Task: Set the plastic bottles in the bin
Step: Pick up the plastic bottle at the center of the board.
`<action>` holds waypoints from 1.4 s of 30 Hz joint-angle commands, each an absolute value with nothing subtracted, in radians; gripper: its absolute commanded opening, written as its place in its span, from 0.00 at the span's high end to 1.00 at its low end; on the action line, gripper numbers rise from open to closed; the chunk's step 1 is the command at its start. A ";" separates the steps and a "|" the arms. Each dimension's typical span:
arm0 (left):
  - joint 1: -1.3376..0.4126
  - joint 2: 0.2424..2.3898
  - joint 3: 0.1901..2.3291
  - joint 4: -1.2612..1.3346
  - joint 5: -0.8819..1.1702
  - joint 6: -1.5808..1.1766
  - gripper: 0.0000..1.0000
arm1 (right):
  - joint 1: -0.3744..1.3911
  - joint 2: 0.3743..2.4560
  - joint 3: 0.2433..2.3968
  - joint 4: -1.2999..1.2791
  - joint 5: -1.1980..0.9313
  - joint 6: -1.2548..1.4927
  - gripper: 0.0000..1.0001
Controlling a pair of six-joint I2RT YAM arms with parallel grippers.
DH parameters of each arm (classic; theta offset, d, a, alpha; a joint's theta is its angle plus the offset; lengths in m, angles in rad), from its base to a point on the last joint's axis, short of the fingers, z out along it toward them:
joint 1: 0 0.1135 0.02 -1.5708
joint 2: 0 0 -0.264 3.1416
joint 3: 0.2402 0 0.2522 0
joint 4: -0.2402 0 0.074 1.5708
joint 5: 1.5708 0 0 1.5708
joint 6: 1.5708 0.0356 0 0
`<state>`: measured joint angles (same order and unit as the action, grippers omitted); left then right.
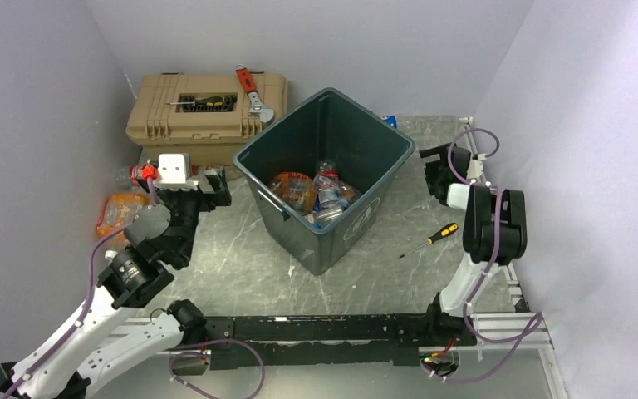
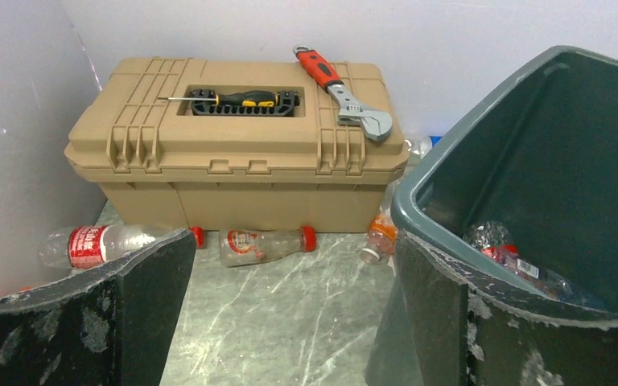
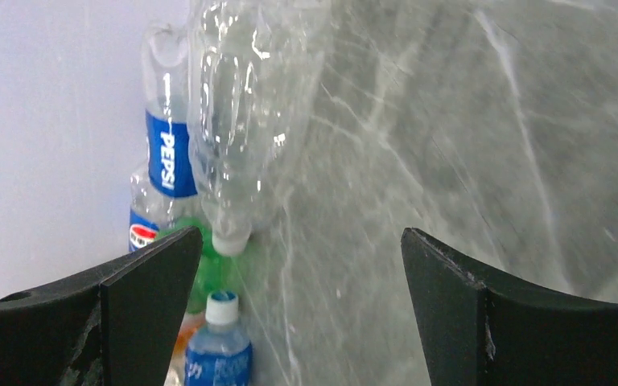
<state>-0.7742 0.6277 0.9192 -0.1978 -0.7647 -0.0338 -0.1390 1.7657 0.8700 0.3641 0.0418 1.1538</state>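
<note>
1. Bin: dark green-grey rectangular plastic tub point(image 1: 299, 237), upright at the middle of your grey marbled table point(image 1: 233, 266). It holds several crushed clear plastic bottles point(image 1: 320, 199), one with an orange label point(image 1: 292, 189).
2. Your left gripper point(image 1: 216, 181): jaws spread wide, holding nothing, just left of the bin.
3. Ahead of it, lying at the foot of the tan plastic toolbox point(image 2: 233, 153): a red-labelled clear bottle point(image 2: 96, 244), a red-capped clear bottle point(image 2: 261, 244), and an orange-labelled bottle point(image 2: 381, 233) between toolbox and bin.
4. Your right gripper point(image 3: 299, 241): jaws wide, empty, right of the bin.
5. Before it, against the wall: a crumpled clear bottle with a white cap point(image 3: 237, 137), a blue-labelled Pepsi bottle point(image 3: 169, 153), and a small blue-labelled bottle point(image 3: 219, 346).
6. On the toolbox lid: a red-handled wrench point(image 2: 342, 88) and a yellow-and-black screwdriver point(image 2: 241, 99).
</note>
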 commanded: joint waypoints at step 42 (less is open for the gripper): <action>-0.787 0.604 0.914 -0.183 -0.750 -0.068 0.01 | -0.138 1.870 1.185 0.368 0.131 1.164 0.64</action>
